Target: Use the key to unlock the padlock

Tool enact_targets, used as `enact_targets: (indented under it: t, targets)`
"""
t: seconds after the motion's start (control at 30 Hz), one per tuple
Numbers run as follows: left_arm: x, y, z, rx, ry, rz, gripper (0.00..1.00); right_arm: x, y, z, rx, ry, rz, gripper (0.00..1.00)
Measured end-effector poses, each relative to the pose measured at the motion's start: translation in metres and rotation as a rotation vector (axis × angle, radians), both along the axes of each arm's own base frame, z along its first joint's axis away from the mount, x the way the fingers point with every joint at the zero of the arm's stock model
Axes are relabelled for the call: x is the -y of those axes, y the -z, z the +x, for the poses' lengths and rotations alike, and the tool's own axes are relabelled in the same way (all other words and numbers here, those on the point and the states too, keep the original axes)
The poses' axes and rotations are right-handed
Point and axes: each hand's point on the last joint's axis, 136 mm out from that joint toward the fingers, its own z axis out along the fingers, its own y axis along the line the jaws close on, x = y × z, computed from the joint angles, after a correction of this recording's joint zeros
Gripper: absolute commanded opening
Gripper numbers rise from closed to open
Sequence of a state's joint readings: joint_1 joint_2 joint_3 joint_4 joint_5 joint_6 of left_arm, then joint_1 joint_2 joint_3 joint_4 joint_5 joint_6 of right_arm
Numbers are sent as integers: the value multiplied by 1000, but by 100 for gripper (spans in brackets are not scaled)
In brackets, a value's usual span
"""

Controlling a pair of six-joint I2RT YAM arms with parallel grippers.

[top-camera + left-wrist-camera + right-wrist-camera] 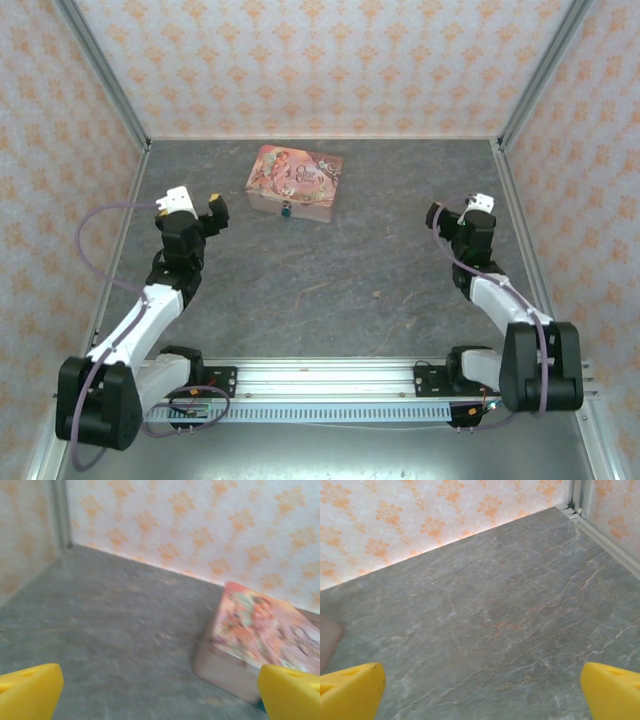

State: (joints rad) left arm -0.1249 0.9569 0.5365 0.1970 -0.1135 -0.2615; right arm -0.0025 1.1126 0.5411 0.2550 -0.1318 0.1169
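Observation:
The tiny teal padlock (pixel 285 210) hangs on the near side of a pink floral tin (pixel 295 182) at the back middle of the table. The key (pixel 376 294) is a brownish speck lying on the grey table, nearer than the tin and to its right. My left gripper (pixel 197 203) hovers open to the left of the tin, with nothing between its yellow fingertips (pixel 27 690). In the left wrist view the tin (pixel 260 635) lies ahead on the right, blurred. My right gripper (pixel 459 208) stands open and empty at the right over bare table, its fingertips (pixel 612 690) wide apart.
Patterned walls with metal corner posts (pixel 105 70) close in the grey stone-look table (pixel 330 270) on three sides. The aluminium rail (pixel 320 375) with both arm bases runs along the near edge. A corner of the tin (pixel 327 637) shows at the right wrist view's left edge.

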Motion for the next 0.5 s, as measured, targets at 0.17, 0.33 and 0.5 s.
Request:
enact_targets:
  t: [0.17, 0.33, 0.5]
  targets:
    - [46, 7, -21, -46, 140, -114, 100, -27, -4, -15, -91, -71, 115, 92]
    - [72, 13, -39, -59, 218, -253, 99, -60, 11, -39, -239, -150, 197, 84]
    - [103, 26, -54, -111, 300, -362, 97, -79, 32, -68, -400, -180, 257, 78]
